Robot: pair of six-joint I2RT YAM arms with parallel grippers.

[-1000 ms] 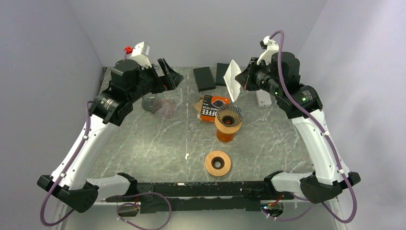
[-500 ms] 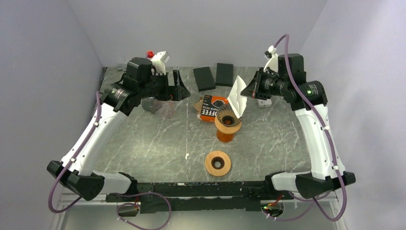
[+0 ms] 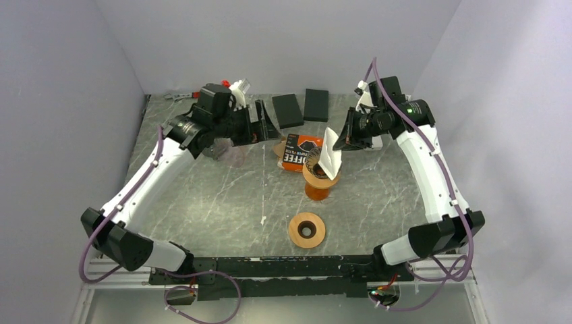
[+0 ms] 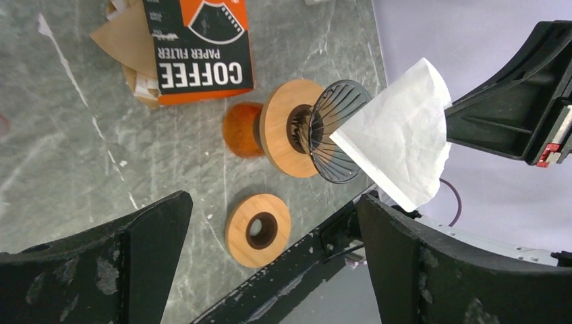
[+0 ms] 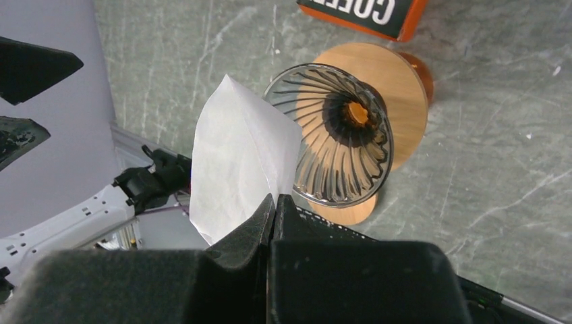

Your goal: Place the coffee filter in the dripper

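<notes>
Right gripper [image 5: 272,202] was clamped on one edge of the white paper coffee filter [image 5: 236,155], holding it tilted at the rim of the ribbed dark glass dripper [image 5: 344,142] in mid-frame, not seated inside. Left gripper [image 4: 270,209] hung spread open above the grey marble tabletop [image 4: 81,155].

Coffee filter [image 5: 236,148] corner behind right fingers [image 5: 246,231]

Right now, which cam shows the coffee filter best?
Left wrist: nearly the whole coffee filter shows large and unobstructed, its corner over the dripper rim. Right wrist shows it pinched in the right gripper, lower edge hidden. Top external shows it small, above the dripper.
</notes>
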